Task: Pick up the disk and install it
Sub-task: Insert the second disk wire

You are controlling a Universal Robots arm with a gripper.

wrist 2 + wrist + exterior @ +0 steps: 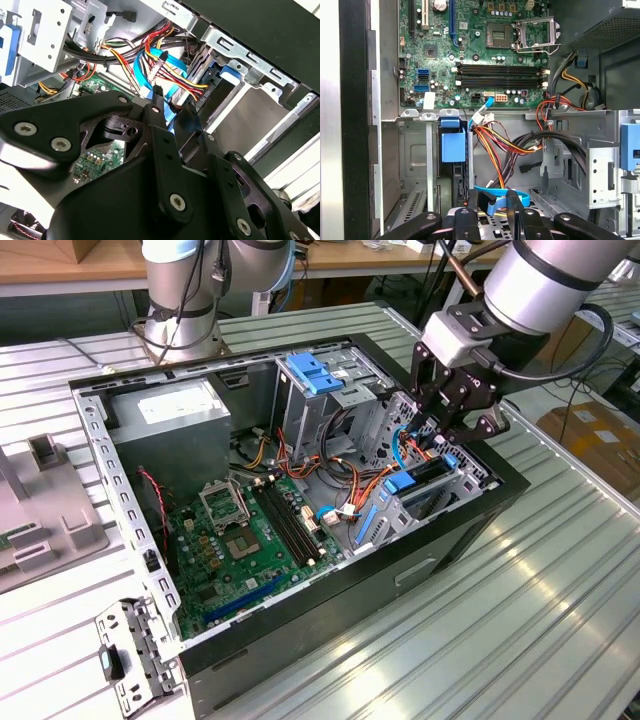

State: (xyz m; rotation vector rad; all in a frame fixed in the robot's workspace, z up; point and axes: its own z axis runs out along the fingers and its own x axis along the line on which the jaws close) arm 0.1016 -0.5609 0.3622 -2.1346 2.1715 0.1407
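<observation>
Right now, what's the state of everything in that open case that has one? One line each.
black tower computer case: on its side, side panel off
silver hard drive with blue rails: on edge in the drive cage; cannot tell if fully seated
black arm gripper: down at the drive cage
black memory slots: empty
grey power-supply box: mounted in the case corner

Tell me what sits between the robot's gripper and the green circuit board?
In the first wrist view, a looped blue cable and a bundle of red, yellow and orange wires lie between the gripper and the motherboard.
</observation>
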